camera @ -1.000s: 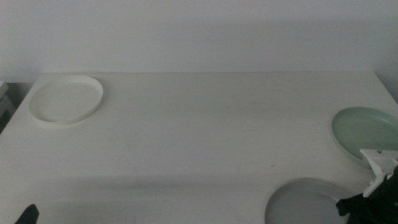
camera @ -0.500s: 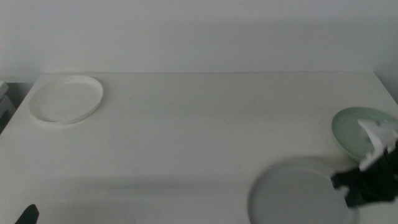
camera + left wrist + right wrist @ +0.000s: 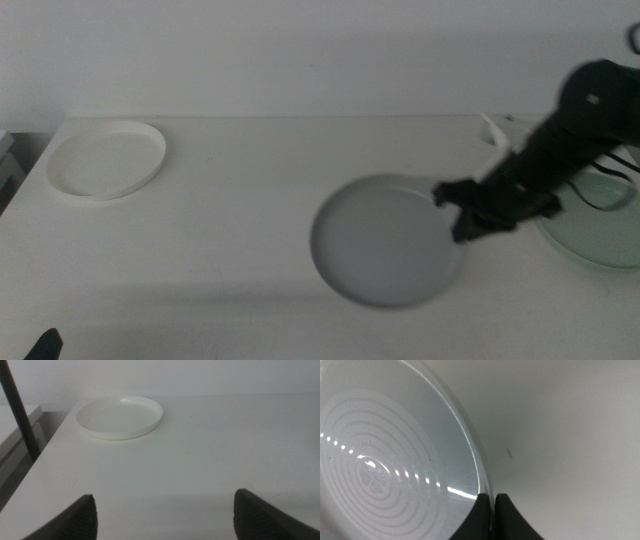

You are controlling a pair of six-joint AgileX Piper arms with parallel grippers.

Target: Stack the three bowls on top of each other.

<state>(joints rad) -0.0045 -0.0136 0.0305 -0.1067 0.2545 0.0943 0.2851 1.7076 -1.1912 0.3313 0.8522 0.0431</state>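
**A:** What do we have on the right gripper (image 3: 462, 212)?

**B:** In the middle view we see it at about 3 o'clock of the table's centre, on a dark arm (image 3: 560, 140) that comes in from the right. Its jaws are pinched nearly together on the rim of the pale grey bowl (image 3: 388, 240); in the right wrist view we see the two dark jaws with only a thin slit between them, the edge of that bowl (image 3: 395, 450) caught in it.

**A:** And where does the bowl sit?

**B:** We put it just right of the table's centre, held by its 2 o'clock edge. It looks blurred, and its underside hangs above the table (image 3: 250, 220) as we carry it. In the wrist view we make out ringed ridges and a small flower-like mark on its inner face.

**A:** The other two bowls?

**B:** The white bowl (image 3: 107, 160) rests flat at 10 o'clock, near the far left corner; we see it again in the left wrist view (image 3: 120, 416). The mint green bowl (image 3: 600, 225) lies at 3 o'clock by the right edge, cut off by the picture's border and partly hidden behind the arm. All three are well apart.

**A:** The left gripper (image 3: 165, 515)?

**B:** It waits at 7 o'clock, low at the near edge. Its jaws stand wide apart with nothing between them; only their tips show, so we cannot make out the rest.
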